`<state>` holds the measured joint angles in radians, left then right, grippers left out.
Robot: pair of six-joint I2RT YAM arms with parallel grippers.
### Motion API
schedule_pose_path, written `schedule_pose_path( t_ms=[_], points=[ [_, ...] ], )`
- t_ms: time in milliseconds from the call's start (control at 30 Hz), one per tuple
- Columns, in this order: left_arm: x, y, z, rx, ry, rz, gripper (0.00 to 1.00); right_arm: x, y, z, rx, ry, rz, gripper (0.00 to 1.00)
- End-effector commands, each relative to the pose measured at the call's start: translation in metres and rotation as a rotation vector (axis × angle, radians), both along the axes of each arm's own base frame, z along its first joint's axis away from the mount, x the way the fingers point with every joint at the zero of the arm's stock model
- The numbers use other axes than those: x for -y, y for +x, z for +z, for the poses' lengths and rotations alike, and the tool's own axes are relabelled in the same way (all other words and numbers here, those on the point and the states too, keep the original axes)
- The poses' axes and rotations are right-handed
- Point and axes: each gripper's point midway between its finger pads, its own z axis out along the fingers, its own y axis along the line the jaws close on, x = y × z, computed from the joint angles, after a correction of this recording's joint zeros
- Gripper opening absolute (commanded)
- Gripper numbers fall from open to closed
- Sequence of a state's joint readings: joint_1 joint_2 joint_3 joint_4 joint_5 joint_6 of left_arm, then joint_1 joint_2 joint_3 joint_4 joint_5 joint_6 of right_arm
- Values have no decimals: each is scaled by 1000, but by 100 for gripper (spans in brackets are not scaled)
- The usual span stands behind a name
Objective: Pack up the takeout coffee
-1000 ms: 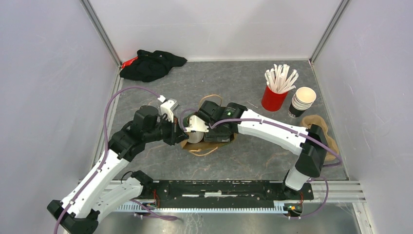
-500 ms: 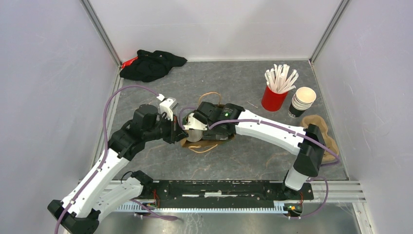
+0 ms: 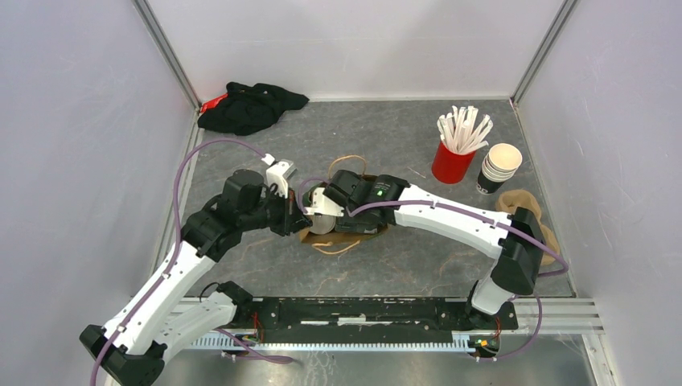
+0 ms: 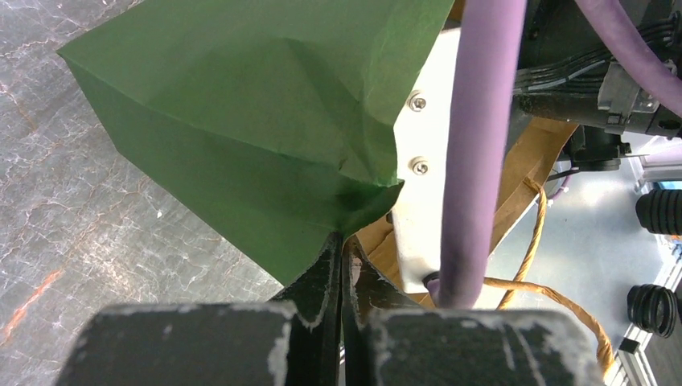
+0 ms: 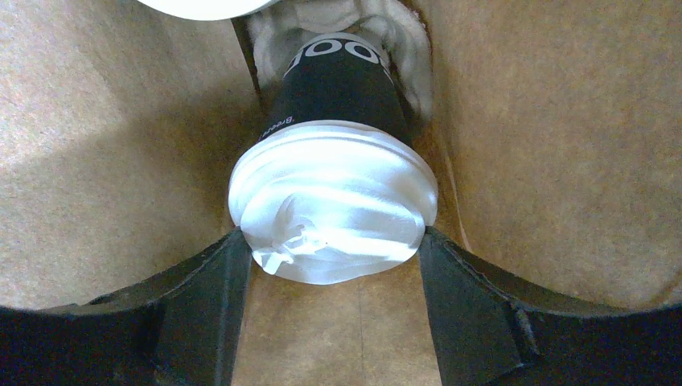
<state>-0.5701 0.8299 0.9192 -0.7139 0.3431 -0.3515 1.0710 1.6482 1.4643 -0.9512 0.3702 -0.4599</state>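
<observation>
A paper bag stands upright mid-table, green outside and brown inside. My left gripper is shut on the bag's mouth edge, holding it up. My right gripper is reached inside the bag; in the top view only its wrist shows. Its fingers press both sides of the white lid of a dark coffee cup, whose base sits in a pale holder at the bag's bottom. The rim of a second white lid shows beside it.
A red cup of white sticks and a stack of lidless cups stand at the back right, with a brown pulp tray near them. A black cloth lies at the back left. The bag's twine handle trails toward the front.
My right arm has stayed almost still in the bag. My left gripper has stayed almost still with the bag's edge still in it.
</observation>
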Motion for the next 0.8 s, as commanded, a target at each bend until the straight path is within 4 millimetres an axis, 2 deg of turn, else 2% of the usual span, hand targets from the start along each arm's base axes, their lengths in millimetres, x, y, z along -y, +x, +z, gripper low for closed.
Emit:
schedule_pose_path(
  t_ms=[0,233,333,533,767],
  points=[
    [0,3,8,-6,5,17,2,-9,3,25,40,96,-15,27],
    [-10,14,3,-4,70,92,2,-18,3,44,36,118,-21,26],
    [-15,21,3,0,106,121,2,-27,5,58,40,154,-35,26],
    [-13,32,9,32,104,143,2,-46,3,71,14,216,-54,25],
    [-25,56,6,64,180,249,2,-41,2,104,47,270,-85,25]
  ],
)
